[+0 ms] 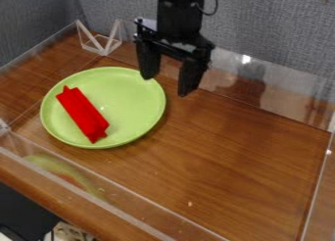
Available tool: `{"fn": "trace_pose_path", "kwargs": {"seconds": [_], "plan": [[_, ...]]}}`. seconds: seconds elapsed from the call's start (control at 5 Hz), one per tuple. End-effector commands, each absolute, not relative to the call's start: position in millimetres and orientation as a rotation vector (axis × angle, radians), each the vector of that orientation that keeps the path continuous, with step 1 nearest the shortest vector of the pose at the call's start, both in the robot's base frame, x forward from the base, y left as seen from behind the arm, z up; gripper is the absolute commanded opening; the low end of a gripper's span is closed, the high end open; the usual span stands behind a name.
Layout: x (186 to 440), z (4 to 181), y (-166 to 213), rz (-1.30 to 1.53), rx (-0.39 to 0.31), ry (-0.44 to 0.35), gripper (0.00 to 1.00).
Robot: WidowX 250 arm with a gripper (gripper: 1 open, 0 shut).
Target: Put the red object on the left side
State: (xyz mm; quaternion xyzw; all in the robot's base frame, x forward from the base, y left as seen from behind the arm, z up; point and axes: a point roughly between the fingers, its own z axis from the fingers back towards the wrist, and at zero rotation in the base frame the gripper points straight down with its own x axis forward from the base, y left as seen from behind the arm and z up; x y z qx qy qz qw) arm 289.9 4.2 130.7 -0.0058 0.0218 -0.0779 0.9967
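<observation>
The red object is a bright red block lying diagonally on the left part of the round lime-green plate. My gripper hangs above the plate's far right rim, pointing down, its two black fingers spread open with nothing between them. It is apart from the red block, up and to the right of it.
A clear plastic wall rings the wooden table. A small white wire stand sits at the back left corner. Grey fabric forms the backdrop.
</observation>
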Motion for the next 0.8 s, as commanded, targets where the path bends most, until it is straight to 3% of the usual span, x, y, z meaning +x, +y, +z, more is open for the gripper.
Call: {"fn": "trace_pose_path", "kwargs": {"seconds": [0.0, 0.2, 0.6], "plan": [[297.3, 169.5, 2.3, -0.147, 0.007, -0.06, 1.0], [297.0, 170.3, -0.8, -0.109, 0.019, -0.054, 1.0], [302.0, 134.0, -13.0, -0.028, 0.016, 0.002, 1.0]]}}
